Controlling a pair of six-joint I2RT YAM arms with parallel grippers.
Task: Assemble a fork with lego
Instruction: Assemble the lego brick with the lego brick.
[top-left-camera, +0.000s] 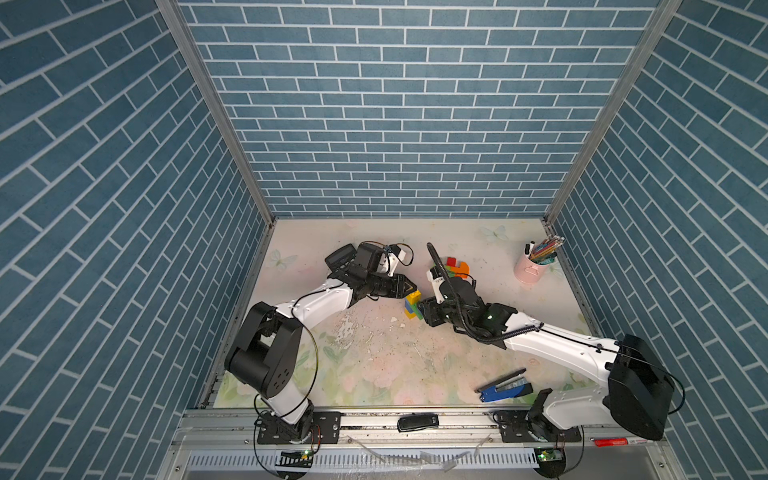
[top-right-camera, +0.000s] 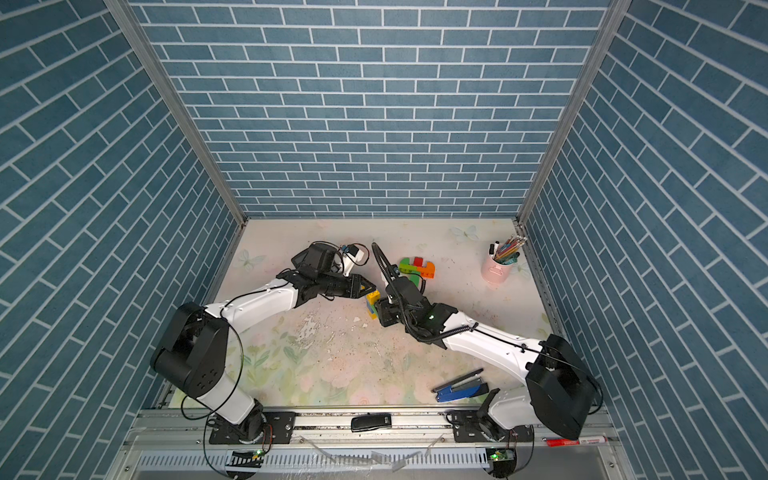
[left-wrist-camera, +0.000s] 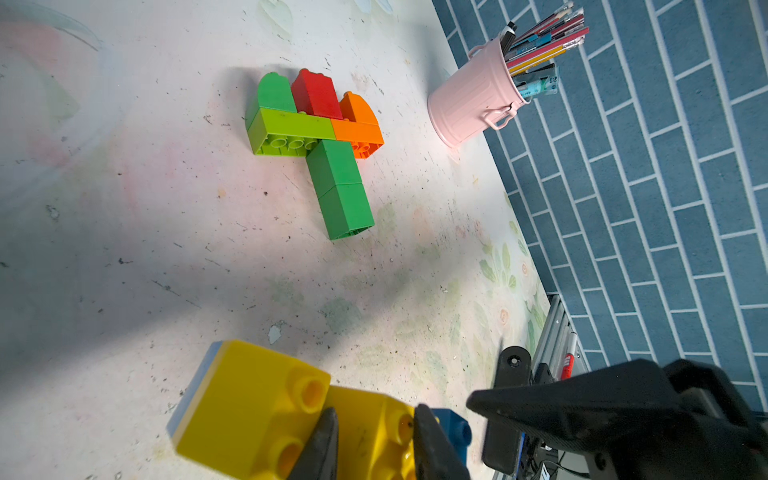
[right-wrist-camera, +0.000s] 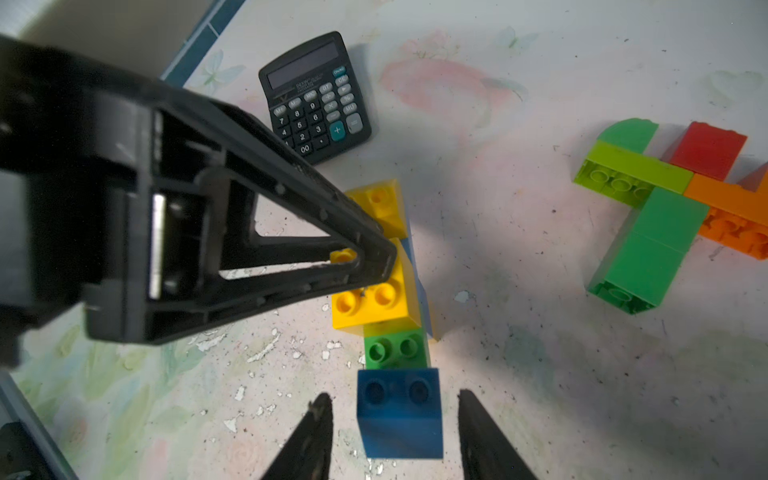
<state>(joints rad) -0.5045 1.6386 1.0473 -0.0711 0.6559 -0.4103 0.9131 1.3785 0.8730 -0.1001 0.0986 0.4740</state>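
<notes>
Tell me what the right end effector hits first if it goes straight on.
Probably the blue brick: it sits between the open fingers of the right end effector, gaps on both sides, with the green brick behind it. Depth to the palm is unclear.

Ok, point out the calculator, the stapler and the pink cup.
calculator (right-wrist-camera: 316, 112): right wrist view, on its keypad.
stapler (top-left-camera: 500, 391): a top view, on its blue body.
pink cup (left-wrist-camera: 469, 99): left wrist view, on its side wall.

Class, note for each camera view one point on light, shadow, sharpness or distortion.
In both top views the wide lens splays the brick walls outward; in the left wrist view a soft shadow crosses the table and the near yellow bricks look soft; in the right wrist view the left gripper looms dark and blurred.
</notes>
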